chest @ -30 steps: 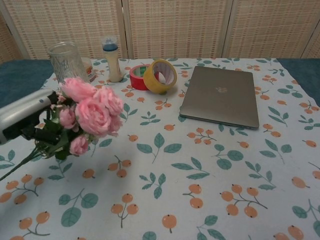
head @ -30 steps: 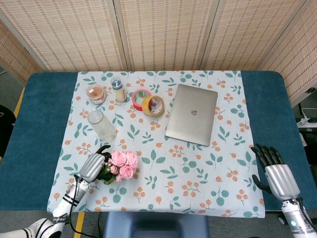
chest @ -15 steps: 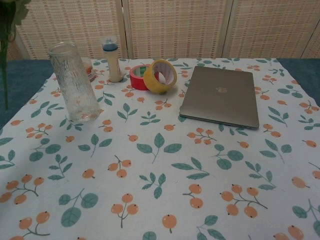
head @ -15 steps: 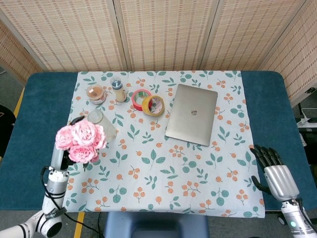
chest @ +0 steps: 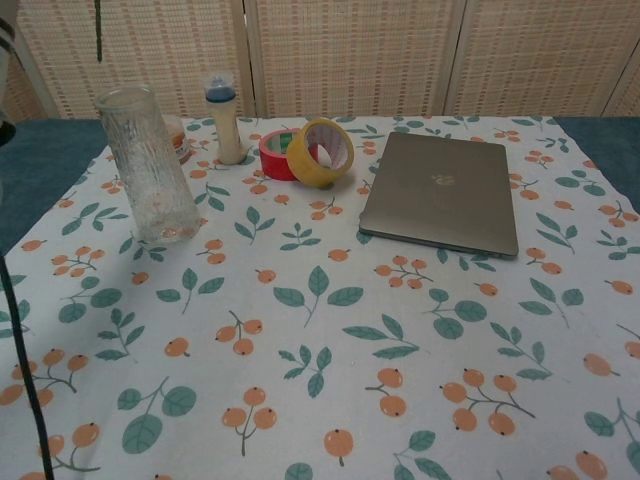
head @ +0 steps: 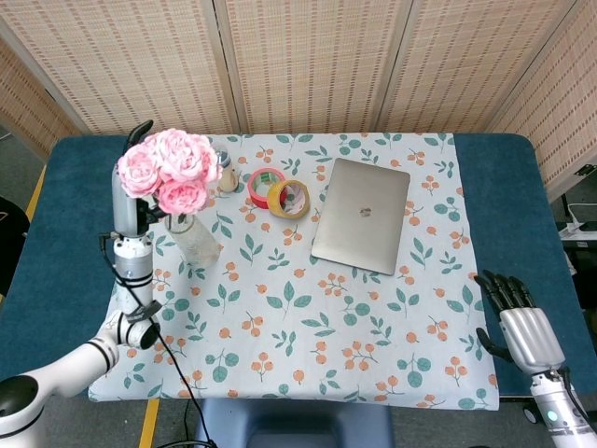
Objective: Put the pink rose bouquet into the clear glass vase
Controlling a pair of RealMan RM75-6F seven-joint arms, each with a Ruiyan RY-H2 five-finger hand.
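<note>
My left hand (head: 128,194) holds the pink rose bouquet (head: 168,166) high in the air at the left of the head view, blooms up toward the camera. A thin green stem (chest: 98,30) hangs into the top of the chest view, above the vase. The clear glass vase (chest: 148,165) stands upright and empty on the floral cloth, partly hidden under the blooms in the head view (head: 196,241). My right hand (head: 522,327) rests at the table's near right edge with fingers apart, holding nothing.
A silver laptop (head: 362,215) lies closed right of centre. Red tape (head: 263,186) and yellow tape (head: 289,198) rolls sit behind the vase area, with a small bottle (chest: 222,118) and a lidded jar (head: 180,175) at the back left.
My left hand lifted the bouquet off the cloth and carried it up and back, from the near left edge to above the vase. The right hand stayed put.
</note>
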